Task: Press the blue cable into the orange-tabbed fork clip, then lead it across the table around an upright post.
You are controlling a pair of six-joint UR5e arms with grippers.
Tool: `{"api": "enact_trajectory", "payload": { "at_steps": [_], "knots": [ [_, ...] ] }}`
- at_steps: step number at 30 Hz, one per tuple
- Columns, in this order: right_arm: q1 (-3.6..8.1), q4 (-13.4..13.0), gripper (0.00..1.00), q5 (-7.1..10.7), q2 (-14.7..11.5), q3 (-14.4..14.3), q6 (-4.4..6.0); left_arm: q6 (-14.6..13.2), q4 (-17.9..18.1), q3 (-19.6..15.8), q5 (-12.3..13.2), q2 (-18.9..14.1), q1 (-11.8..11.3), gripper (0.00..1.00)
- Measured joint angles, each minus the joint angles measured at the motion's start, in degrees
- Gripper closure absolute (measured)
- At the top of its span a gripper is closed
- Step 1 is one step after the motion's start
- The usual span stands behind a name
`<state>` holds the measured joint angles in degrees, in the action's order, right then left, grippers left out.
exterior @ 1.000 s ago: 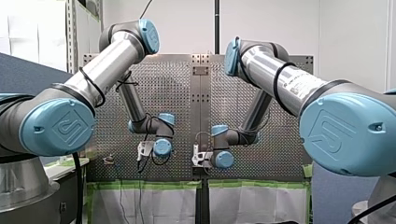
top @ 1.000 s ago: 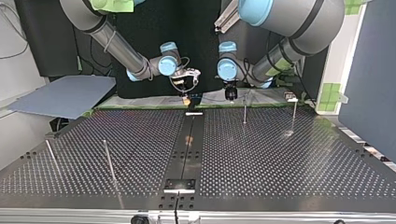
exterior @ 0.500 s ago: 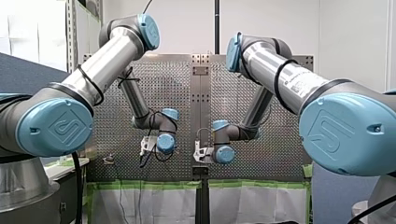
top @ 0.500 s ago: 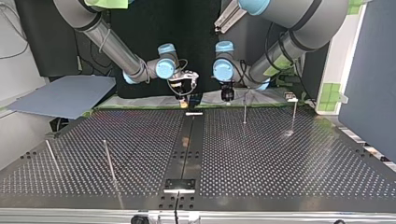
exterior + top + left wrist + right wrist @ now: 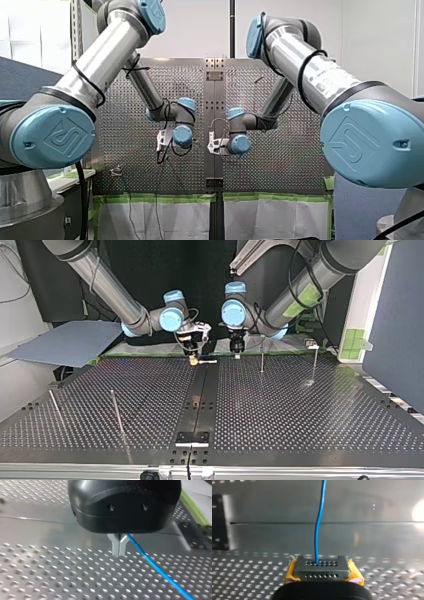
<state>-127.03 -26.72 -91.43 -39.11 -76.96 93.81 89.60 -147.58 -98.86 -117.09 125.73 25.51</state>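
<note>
Left wrist view: the left hand has its metal fingers pressed together on the blue cable, which slants away over the desk. Right wrist view: the yellow-padded right hand is also closed on the cable, which rises from its tip. Top view: both hands hang at the far end of the desk's dark middle strip. The right hand is over the strip and the left hand is just beside it, near a thin post.

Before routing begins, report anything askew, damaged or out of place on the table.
Nothing clearly wrong. The blue cable runs unkinked from my left gripper and my right gripper. Two posts at the top view's left look tilted, possibly only perspective.
</note>
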Motion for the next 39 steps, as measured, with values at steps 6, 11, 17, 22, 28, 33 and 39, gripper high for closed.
{"api": "enact_trajectory", "payload": {
  "at_steps": [6,11,17,22,28,33,39],
  "knots": [
    [-0.03,0.6,1.00,0.08,-3.1,0.0,0.00,0.5,-1.1,0.0,0.0,-3.2,0.5,0.98],
    [0.01,0.9,1.00,0.10,-6.3,0.0,0.26,0.7,-1.3,0.0,0.0,-5.6,0.5,0.98],
    [0.06,1.1,1.00,0.07,-9.5,0.0,0.14,1.3,-3.2,1.9,-1.5,-8.7,0.9,0.98],
    [0.11,2.0,1.00,0.01,-12.0,0.1,0.05,1.5,-6.1,4.8,-2.6,-11.7,1.4,0.98],
    [0.26,2.5,1.00,0.01,-15.6,0.1,0.25,1.8,-8.9,7.1,-2.8,-14.8,2.0,0.98],
    [0.46,3.2,1.00,0.01,-18.3,0.5,0.18,2.0,-9.9,8.3,-2.8,-15.5,2.2,0.98],
    [0.57,3.9,1.00,0.01,-21.7,0.8,0.00,2.1,-10.5,9.5,-2.8,-15.6,2.4,0.98]
  ]
}}
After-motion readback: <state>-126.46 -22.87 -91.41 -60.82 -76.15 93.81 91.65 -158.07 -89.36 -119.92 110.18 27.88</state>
